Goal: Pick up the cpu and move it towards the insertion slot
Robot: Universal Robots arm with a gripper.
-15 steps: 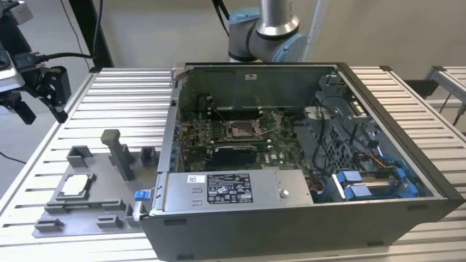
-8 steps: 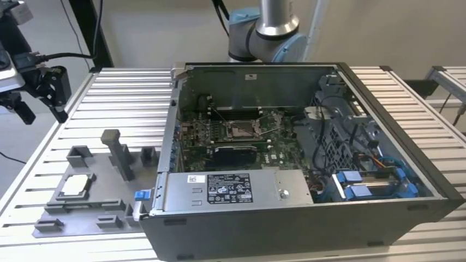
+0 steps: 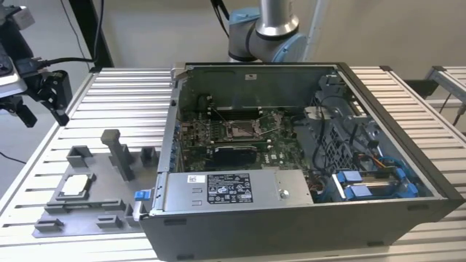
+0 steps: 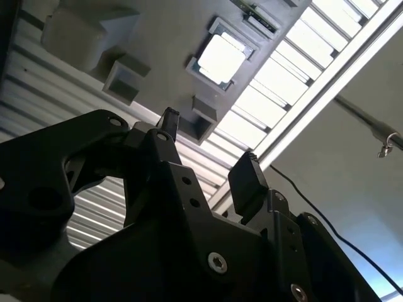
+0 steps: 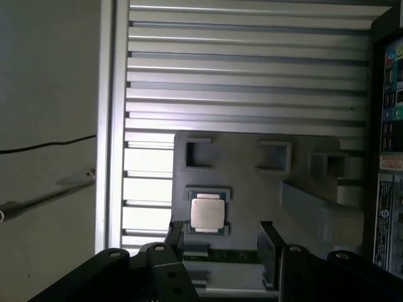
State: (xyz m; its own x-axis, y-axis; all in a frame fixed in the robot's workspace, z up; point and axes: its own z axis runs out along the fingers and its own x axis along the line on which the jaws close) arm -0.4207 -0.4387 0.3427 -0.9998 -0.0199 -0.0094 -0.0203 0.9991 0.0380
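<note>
Exterior view, contents listed by size.

1. Tabletop [image 3: 124, 98]: ribbed aluminium slats that carry everything below.
2. Computer case [image 3: 291, 224]: open-topped and dark grey, standing on the exterior view's right half of the tabletop.
3. Green circuit board [image 3: 280, 147]: lies flat on the floor of the case.
4. Grey fixture plate [image 3: 109, 203]: lies on the tabletop just beside the case, on the exterior view's left. It carries moulded blocks, one upright post and a square nest.
5. Tool [image 3: 42, 112]: black, two-fingered, hanging in the air at the exterior view's far left, over the tabletop's edge. It is well apart from the fixture plate and further from the case. Both wrist views [image 5: 220, 233] [image 4: 208, 143] show the fingers spread with nothing between them.
6. Insertion slot [image 3: 240, 129]: a silver-framed square socket on the circuit board with its wire levers raised, unoccupied.
7. Cpu [image 3: 75, 185]: pale silver and square, lying flat in the nest of the fixture plate, not yet lifted.

Governing relation: the cpu lies below the tool and toward the camera in the exterior view. In the first wrist view the cpu [image 5: 207, 212] sits just beyond the fingertips, nearer one finger than the other, its edges roughly square to the finger gap. In the second wrist view it [image 4: 220, 58] lies well ahead of the fingers. Being square, it has no long axis to favour. The slot lies on the far side of the cpu from the tool.
</note>
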